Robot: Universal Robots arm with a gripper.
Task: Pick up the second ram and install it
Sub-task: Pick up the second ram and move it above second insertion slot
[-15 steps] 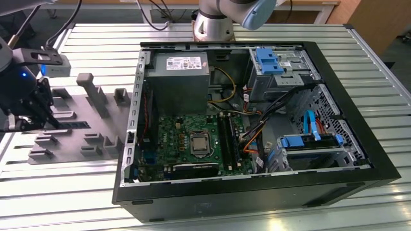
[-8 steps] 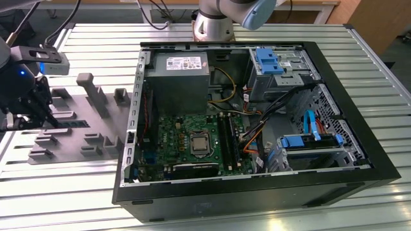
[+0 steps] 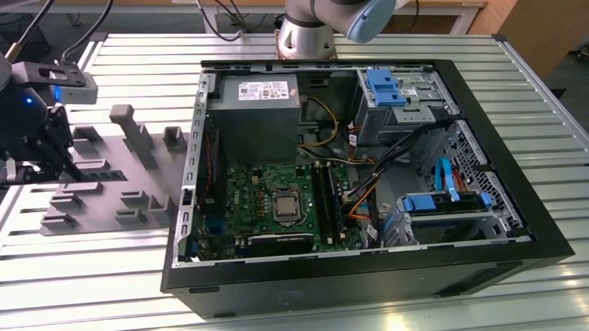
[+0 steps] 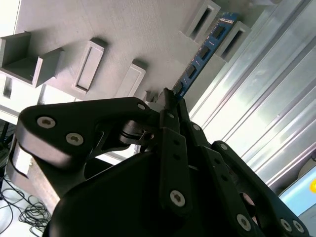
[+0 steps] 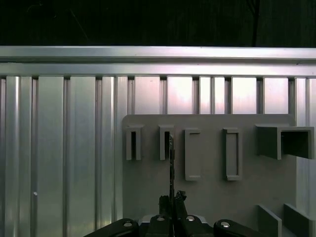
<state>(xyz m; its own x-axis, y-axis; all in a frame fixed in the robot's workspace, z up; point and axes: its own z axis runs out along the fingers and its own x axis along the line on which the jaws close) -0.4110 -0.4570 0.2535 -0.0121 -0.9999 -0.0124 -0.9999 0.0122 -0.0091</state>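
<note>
One end of the second ram [image 4: 202, 55] is pinched in the closed gripper [image 4: 169, 98] while its far end is free in the air above the grey fixture [image 4: 98, 24], so a straight, untwisted lift seems safest.

Arm: silver-grey metal column [image 3: 304, 36] topped by a pale blue joint cap [image 3: 373, 17]. The tool [image 4: 168, 96] is matte black, built of flat linked bars with rounded ends, pinned by silver screws [image 4: 177, 198]. In the exterior view a grey box [image 3: 65, 76] sits above it, fed by black cables [image 3: 96, 27], with a small blue light [image 3: 30, 101] beside.
</note>
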